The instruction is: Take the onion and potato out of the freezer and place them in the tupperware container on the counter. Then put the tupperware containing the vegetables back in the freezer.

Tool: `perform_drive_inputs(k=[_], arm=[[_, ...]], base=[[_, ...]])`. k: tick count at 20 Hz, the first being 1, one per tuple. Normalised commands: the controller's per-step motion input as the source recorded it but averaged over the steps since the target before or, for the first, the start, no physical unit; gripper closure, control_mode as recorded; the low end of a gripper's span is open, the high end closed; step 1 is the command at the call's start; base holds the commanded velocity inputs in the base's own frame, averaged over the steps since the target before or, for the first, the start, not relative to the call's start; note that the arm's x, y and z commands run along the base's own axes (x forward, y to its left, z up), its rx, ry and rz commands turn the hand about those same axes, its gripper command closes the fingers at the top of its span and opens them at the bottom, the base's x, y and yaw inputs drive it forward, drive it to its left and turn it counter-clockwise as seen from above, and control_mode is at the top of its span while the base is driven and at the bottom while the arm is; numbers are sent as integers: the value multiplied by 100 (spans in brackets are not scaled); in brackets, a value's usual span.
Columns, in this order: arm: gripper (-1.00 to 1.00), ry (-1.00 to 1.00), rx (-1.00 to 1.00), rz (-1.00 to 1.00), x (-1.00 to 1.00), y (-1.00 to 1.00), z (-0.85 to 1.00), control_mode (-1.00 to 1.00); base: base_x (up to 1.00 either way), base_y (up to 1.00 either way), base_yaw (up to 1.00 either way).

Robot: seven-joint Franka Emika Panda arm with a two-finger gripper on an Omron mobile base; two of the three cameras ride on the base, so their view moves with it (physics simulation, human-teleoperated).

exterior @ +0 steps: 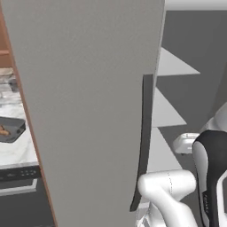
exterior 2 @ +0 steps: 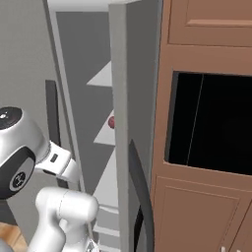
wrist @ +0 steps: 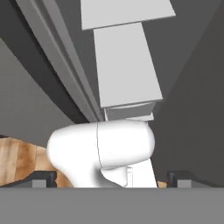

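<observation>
Freezer (exterior: 88, 111) door stood open; arm folded low in front of it, jaws wide, holding nothing.

Arm bent close to base, elbow up; hand view looked down over pale shelves inside, gripper (wrist: 109, 178) tips far apart at bottom edge. Left base view alone showed the tupperware container (exterior: 13, 126), dark grey, on the counter (exterior: 15, 153) by its front edge, w/ tan potato (exterior: 4, 131) in it. Right base view alone showed the onion (exterior 2: 111, 122), red-pink lump, at a freezer shelf edge.
</observation>
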Motion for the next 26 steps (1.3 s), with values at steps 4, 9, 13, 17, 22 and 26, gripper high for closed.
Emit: perform_drive_inputs(k=[4, 9, 13, 17, 22, 26], arm=[[-100, 0, 0, 0, 0, 0, 0, 100], [-100, 0, 0, 0, 0, 0, 0, 100], [-100, -7, 0, 0, 19, -45, 0, -100], [-100, -15, 5, 0, 42, -43, 0, -100], [-100, -16, 9, 0, 53, -4, 0, -100], [-100, -11, 4, -2, 68, 16, 0, -100]], base=[[36, -44, -3], [9, -49, 0], [0, 0, 0], [0, 0, 0], [0, 0, 0], [0, 0, 0]])
